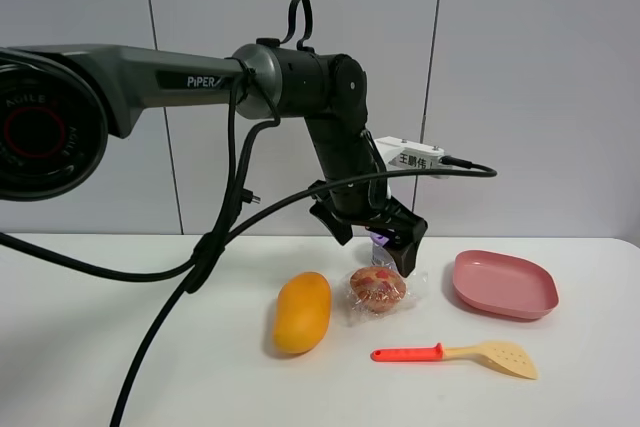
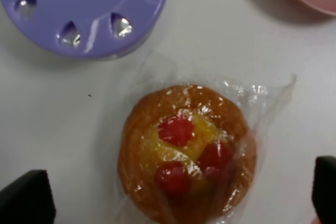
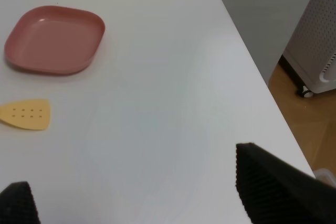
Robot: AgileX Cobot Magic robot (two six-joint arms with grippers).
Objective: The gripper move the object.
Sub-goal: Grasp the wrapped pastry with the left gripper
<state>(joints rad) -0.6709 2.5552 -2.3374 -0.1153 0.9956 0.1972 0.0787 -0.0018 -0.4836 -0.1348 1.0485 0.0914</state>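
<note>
The object, a small brown pastry (image 1: pixel 378 289) with red spots in crinkly clear wrap, lies on the white table (image 1: pixel 120 347) between the mango and the pink plate. My left gripper (image 1: pixel 375 244), a black claw on the dark grey arm, hangs just above it, open. In the left wrist view the pastry (image 2: pixel 186 156) lies between the two black fingertips (image 2: pixel 26 199), which stand wide apart and do not touch it. My right gripper (image 3: pixel 147 198) is open and empty over bare table. It is out of sight in the exterior view.
A yellow-orange mango (image 1: pixel 302 311) lies left of the pastry. A pink plate (image 1: pixel 505 284) sits to the right, also in the right wrist view (image 3: pixel 52 40). A red-handled yellow spatula (image 1: pixel 455 353) lies in front. A purple-lidded container (image 2: pixel 84 9) stands just behind the pastry. Black cables (image 1: pixel 200 257) trail across the left.
</note>
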